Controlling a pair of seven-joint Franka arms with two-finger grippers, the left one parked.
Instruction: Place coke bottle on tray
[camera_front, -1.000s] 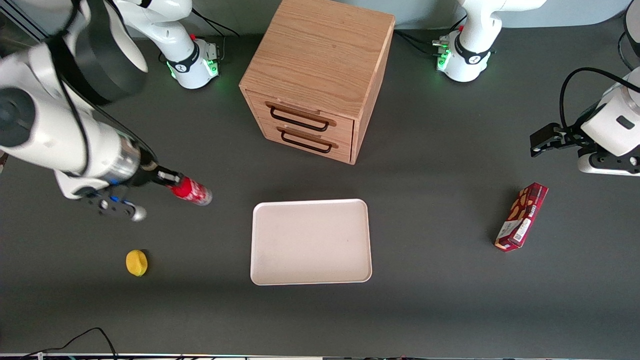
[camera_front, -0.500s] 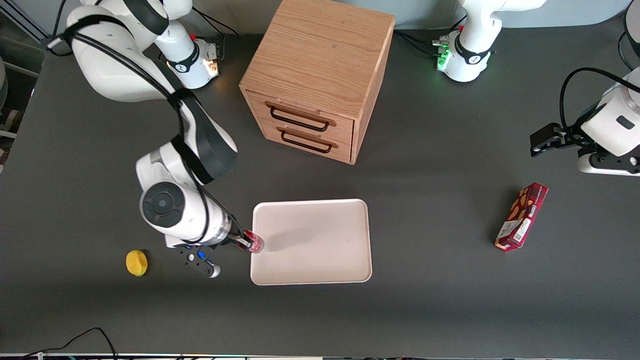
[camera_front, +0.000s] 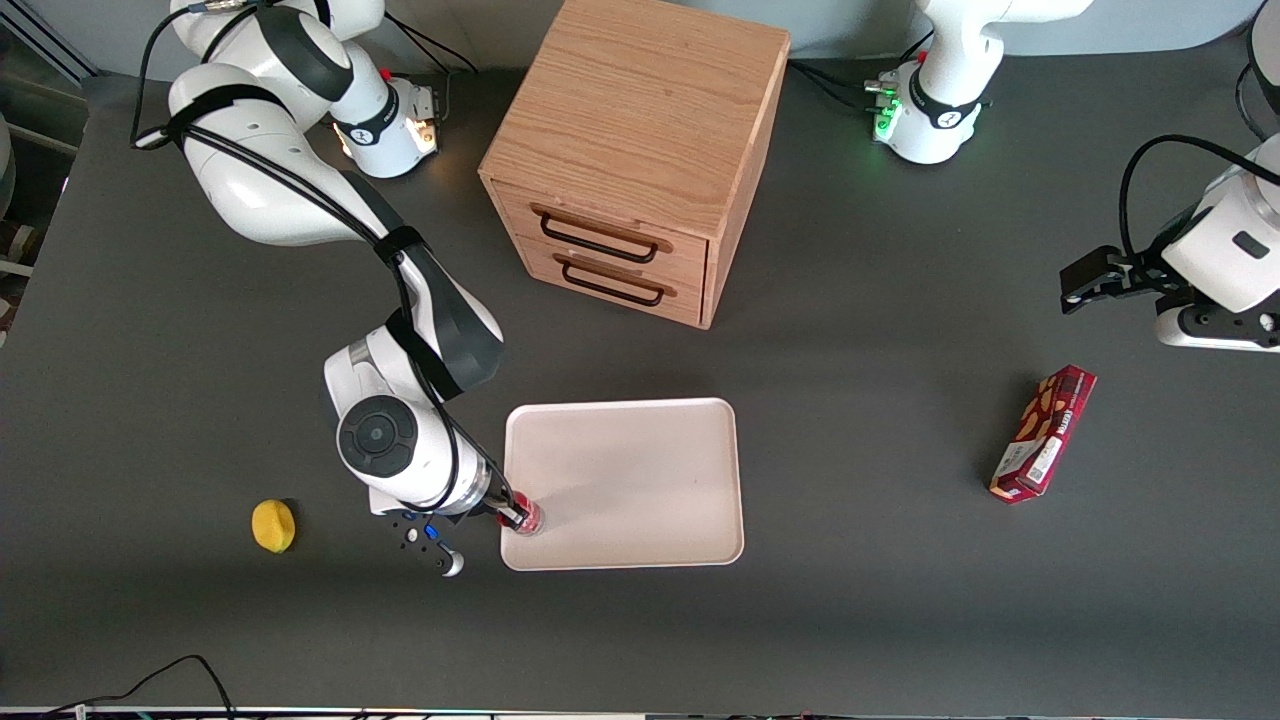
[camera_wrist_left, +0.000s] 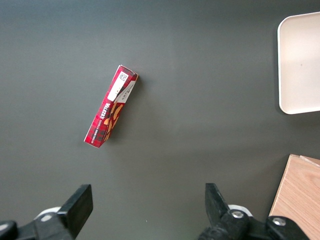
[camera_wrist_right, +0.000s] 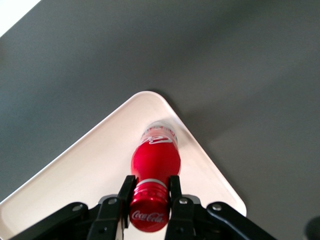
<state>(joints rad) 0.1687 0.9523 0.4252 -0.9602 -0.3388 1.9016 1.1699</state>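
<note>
Gripper (camera_wrist_right: 149, 197): jaws pinching the red cap of the small slim red coke bottle (camera_wrist_right: 155, 161), upright over a corner of the pale pinkish-white rectangular tray (camera_wrist_right: 75, 170), nearest the working arm. Risk: base landing on the raised rim; bottle may topple onto the dark table (camera_front: 900, 600).

Red coke bottle (camera_wrist_right: 155, 159) upright (pincer-held (camera_wrist_right: 149, 196)) — over tray (camera_wrist_right: 90, 175) corner.

- The tray (camera_front: 640, 470) lies on the tabletop (camera_front: 860, 600), nearer the front camera than the drawer cabinet (camera_front: 635, 150).
- The bottle (camera_front: 528, 518) stands upright in the tray's corner nearest the working arm and the camera, with the gripper (camera_front: 512, 516) clamped on its neck.
- A lemon (camera_front: 273, 526) lies toward the working arm's end.
- A snack box (camera_front: 1043, 433) lies toward the parked arm's end.
</note>
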